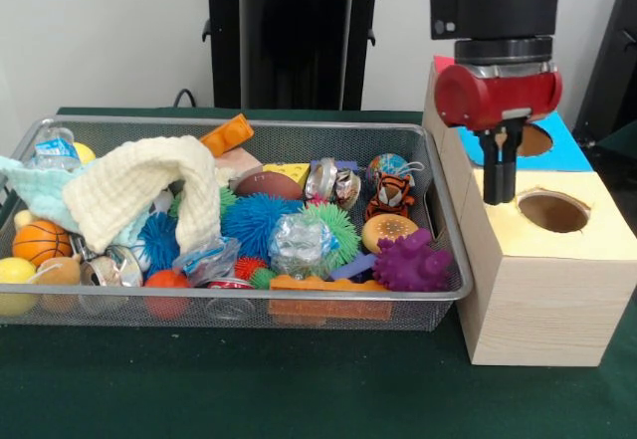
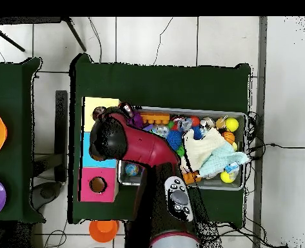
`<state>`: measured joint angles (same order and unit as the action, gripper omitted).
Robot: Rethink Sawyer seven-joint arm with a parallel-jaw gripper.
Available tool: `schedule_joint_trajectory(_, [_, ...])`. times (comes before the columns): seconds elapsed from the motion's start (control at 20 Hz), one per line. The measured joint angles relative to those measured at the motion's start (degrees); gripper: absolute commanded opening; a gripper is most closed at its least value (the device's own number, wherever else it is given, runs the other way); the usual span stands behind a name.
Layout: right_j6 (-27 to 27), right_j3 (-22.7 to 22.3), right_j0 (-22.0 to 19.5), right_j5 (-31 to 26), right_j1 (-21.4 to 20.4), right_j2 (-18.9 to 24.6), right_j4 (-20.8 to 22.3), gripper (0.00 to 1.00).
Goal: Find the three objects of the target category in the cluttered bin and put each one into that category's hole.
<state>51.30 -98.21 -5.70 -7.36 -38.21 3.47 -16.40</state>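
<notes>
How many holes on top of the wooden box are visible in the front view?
2. One hole is in the yellow panel nearest the camera; another hole is in the blue panel behind it, partly covered by the claw. The arm may hide more.

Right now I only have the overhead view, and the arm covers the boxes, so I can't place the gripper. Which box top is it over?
Observer: The gripper hangs over the yellow-topped box, just to the bin side of its hole.
Operator: Is the blue top's hole visible to you?
Observer: Yes, the blue top has a round hole, partly hidden behind the gripper.
Operator: What sits in the bin nearest that box?
Observer: A purple spiky ball, in the bin's near corner.
</notes>
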Motion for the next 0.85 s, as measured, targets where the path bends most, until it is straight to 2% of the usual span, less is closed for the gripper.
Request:
schedule_joint_trajectory(0.4, [0.00,-0.01,-4.05,0.00,-2.76,1.64,0.00,0.00])
schedule_joint_trajectory(0.85, [0.00,-0.02,-4.48,0.00,-4.18,2.34,0.02,0.00])
